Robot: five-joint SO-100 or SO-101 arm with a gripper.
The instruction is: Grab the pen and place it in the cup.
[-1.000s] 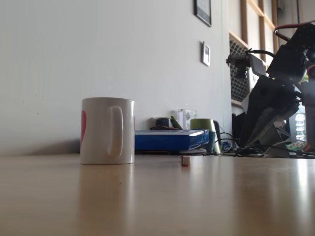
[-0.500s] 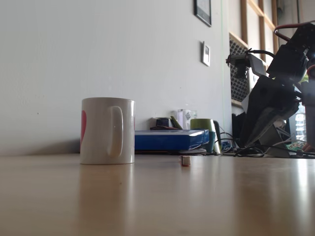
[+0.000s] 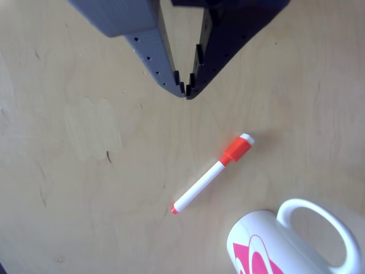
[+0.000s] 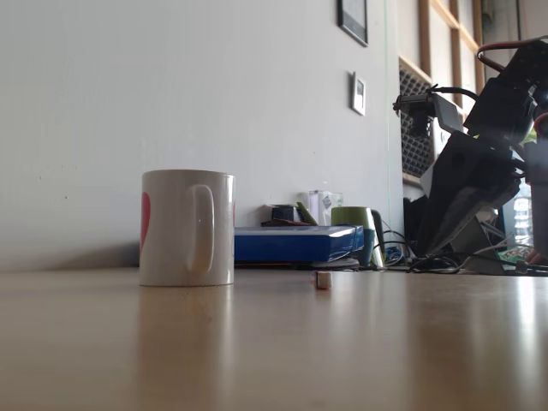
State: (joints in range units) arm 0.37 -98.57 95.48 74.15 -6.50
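In the other view the pincer (image 3: 186, 91) is seen from above, entering from the top edge, its two dark fingers converging so that the tips meet or nearly meet; it is clenched on nothing and held above the pale wooden surface (image 3: 80, 171). The pen (image 3: 212, 174) lies flat on the surface below and slightly to the right of the pincer tips in this view, apart from them and untouched. It is set on a diagonal, with its orange-red cap and white tip toward the upper right and its small orange-red end toward the lower left. The cup (image 3: 268, 245) stands at the bottom right corner of this view, just beside the pen's lower end but not touching it, with its pink design facing up and its loop handle turned to the right. In the fixed view the cup (image 4: 187, 227) is seen upright on the surface (image 4: 274, 351) with its handle facing the camera, and the pen (image 4: 323, 280) appears end-on as a small stub to its right, between the cup and the dark arm (image 4: 488, 163) at the right edge.
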